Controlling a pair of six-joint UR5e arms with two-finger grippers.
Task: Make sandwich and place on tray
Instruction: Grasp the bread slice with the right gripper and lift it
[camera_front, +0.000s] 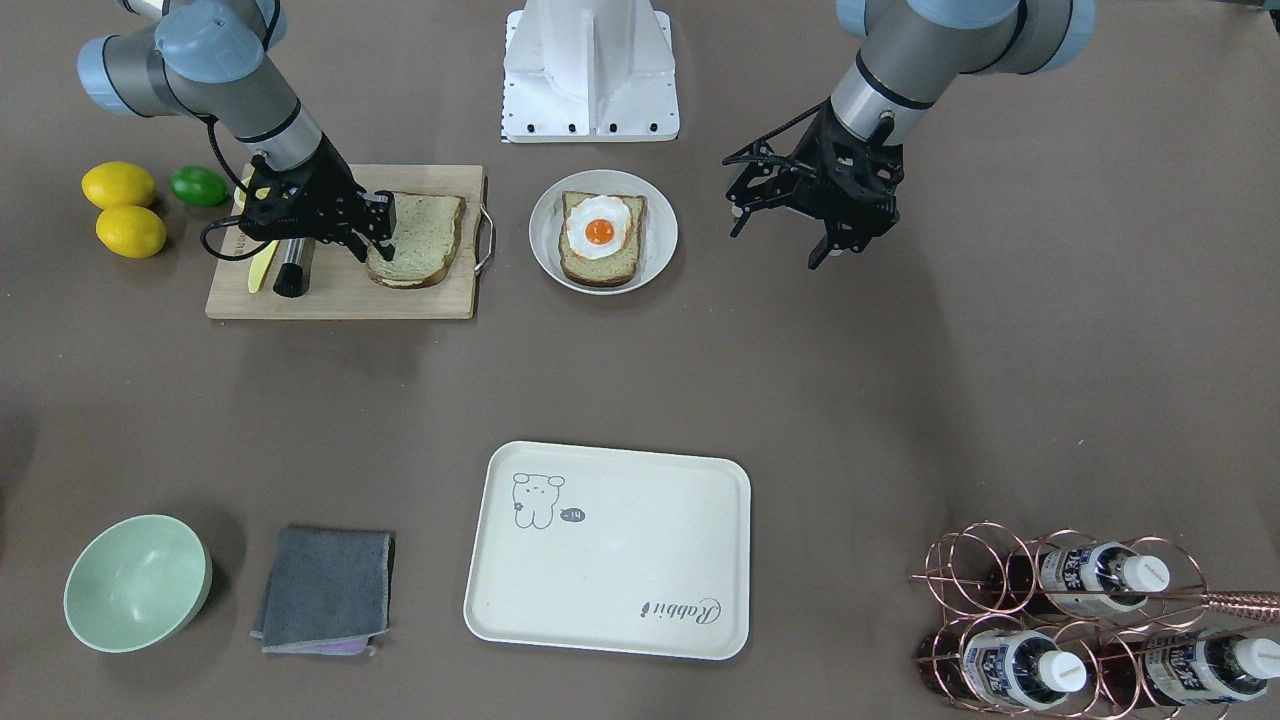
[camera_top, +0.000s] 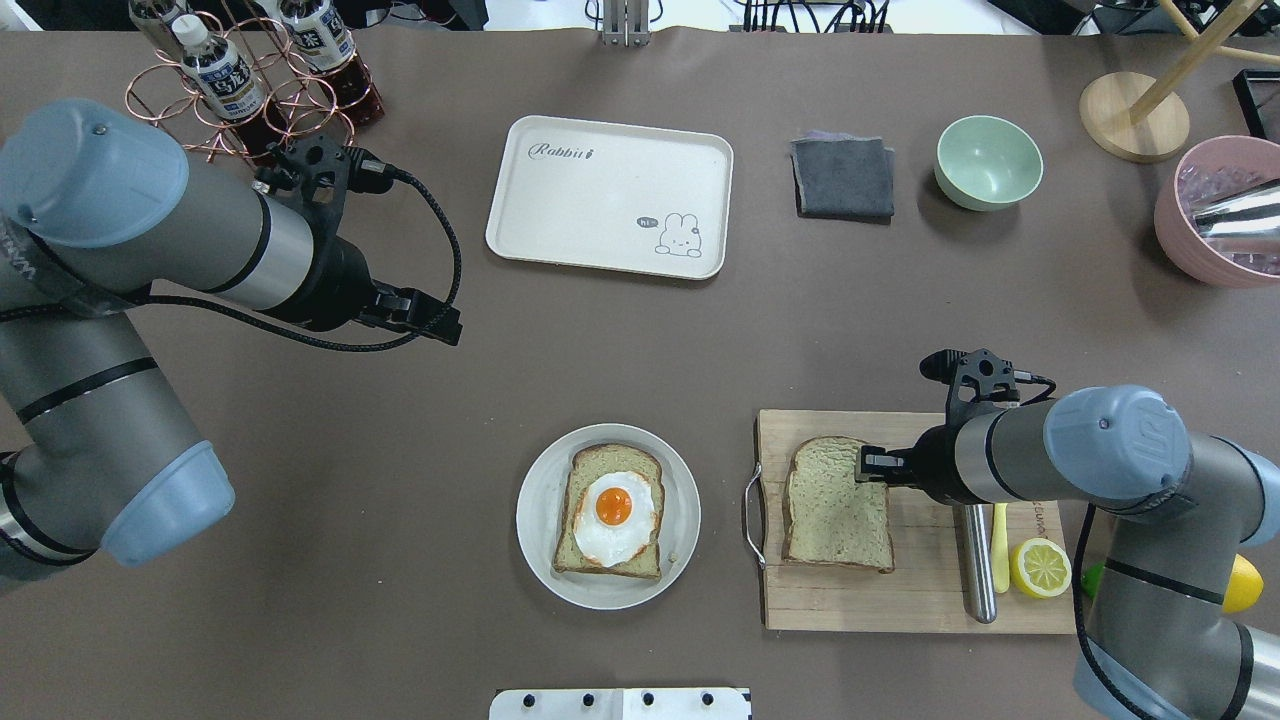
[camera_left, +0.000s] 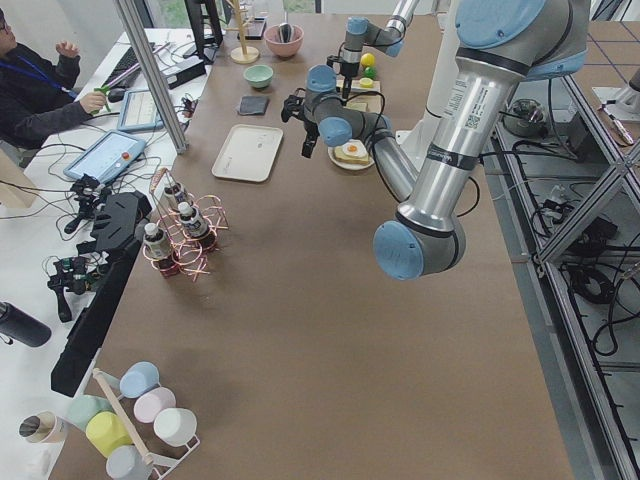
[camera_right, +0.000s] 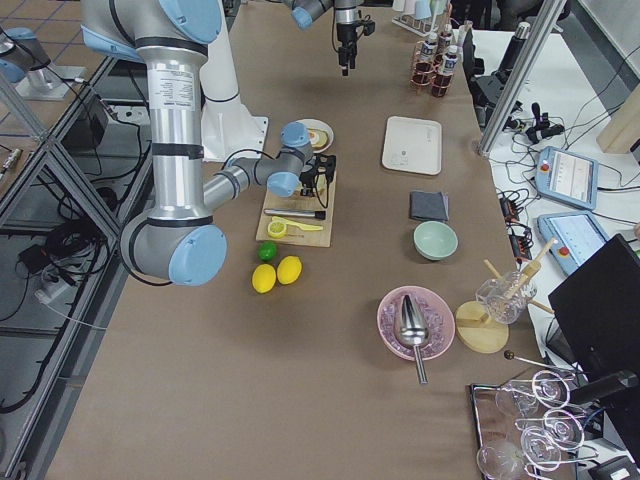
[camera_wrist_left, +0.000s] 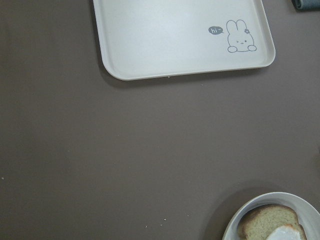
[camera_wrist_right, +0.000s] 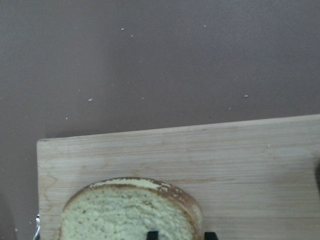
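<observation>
One bread slice (camera_front: 418, 240) lies flat on the wooden cutting board (camera_front: 340, 295). My right gripper (camera_front: 372, 232) is low over that slice's edge, its fingers a short way apart; in the right wrist view the fingertips (camera_wrist_right: 151, 234) stand at the slice (camera_wrist_right: 125, 210). A second slice with the fried egg (camera_front: 600, 230) on top lies on the round white plate (camera_front: 545, 245). My left gripper (camera_front: 776, 248) is open and empty, above the table beside the plate. The cream tray (camera_front: 620, 590) is empty at the far side; it also shows in the overhead view (camera_top: 590, 215).
A knife (camera_front: 290, 270) is on the board; two lemons (camera_front: 120, 185) and a lime (camera_front: 198, 185) are by it. A green bowl (camera_front: 135, 580), a grey cloth (camera_front: 325, 588) and a copper bottle rack (camera_front: 1080, 620) flank the tray. A pink bowl (camera_top: 1215, 215) is at the overhead view's right edge.
</observation>
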